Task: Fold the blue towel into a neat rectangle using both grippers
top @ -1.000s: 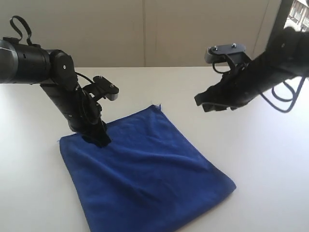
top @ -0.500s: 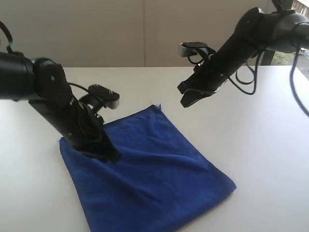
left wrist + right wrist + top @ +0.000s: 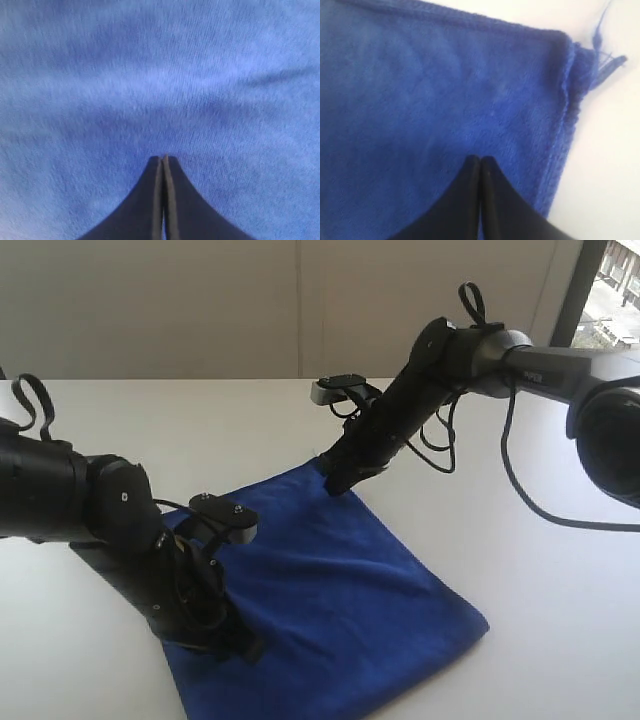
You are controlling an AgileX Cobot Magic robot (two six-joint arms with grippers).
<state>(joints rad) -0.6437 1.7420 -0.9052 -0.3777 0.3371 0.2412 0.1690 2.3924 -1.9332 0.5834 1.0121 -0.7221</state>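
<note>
**Both Grippers Above the Blue Towel, Jaws Closed**

At the left of the exterior view, the left arm (image 3: 90, 515) leans low over the white table (image 3: 560, 540), with a black cable looping from its upper part. Its left gripper (image 3: 238, 645) points down onto the left side of the blue towel (image 3: 360, 580), close to the cloth's left edge and toward the near corner. In the left wrist view its two fingers are pressed flat against each other and the tips meet over plush blue pile that fills the whole picture. Whether any cloth is pinched between them cannot be told.

The towel lies spread flat in the middle of the table, turned like a diamond. One corner points away from the camera and one points right. The arm hides its left corner, and its near edge runs out of the bottom of the picture. A few shallow wrinkles cross its surface.

On the right, the right arm (image 3: 470, 350) reaches in from the upper right, trailing looped cables. The right gripper (image 3: 335, 483) comes down over the towel's far corner. In the right wrist view its jaws are likewise shut tight together, tips above the cloth just inside the stitched hem (image 3: 565, 130). Loose blue threads (image 3: 606, 59) stick out from the corner onto bare table.
</note>
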